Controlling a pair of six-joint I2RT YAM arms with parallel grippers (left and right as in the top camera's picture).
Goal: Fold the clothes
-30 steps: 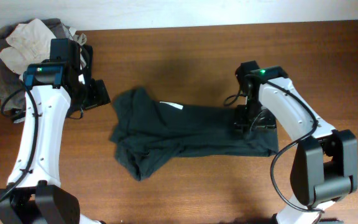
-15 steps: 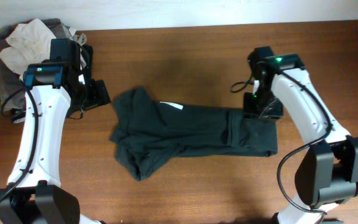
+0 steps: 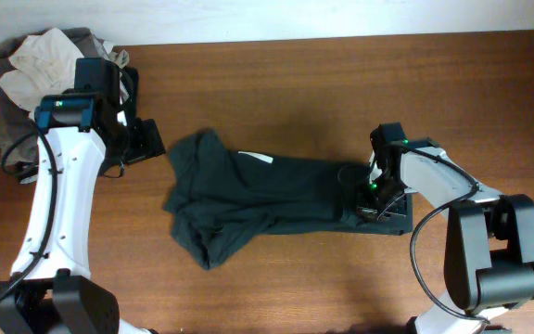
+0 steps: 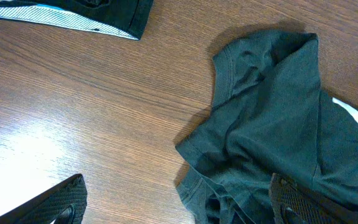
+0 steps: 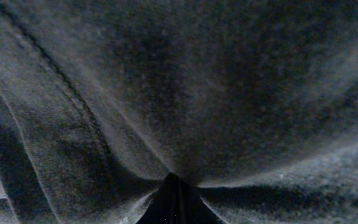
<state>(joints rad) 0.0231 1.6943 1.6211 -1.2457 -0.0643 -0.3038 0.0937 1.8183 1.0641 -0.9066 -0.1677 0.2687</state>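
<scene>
Charcoal-black T-shirt (image 3: pixel 248 190) lies crumpled and drawn out lengthwise across the middle of the wooden table (image 3: pixel 286 83). Right gripper (image 3: pixel 372 197) is pressed down on the shirt's right end, jaws closed tight, with fabric puckered into the pinch. Left gripper (image 3: pixel 146 139) is spread wide and empty, over bare wood just beside the shirt's left edge.

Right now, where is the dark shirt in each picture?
Overhead: the dark shirt lies across the table's middle.
Left wrist: it fills the right half.
Right wrist: it fills the whole picture, very close.
Shared landmark: the shirt's white strip, seen overhead and at left wrist's right edge.
</scene>
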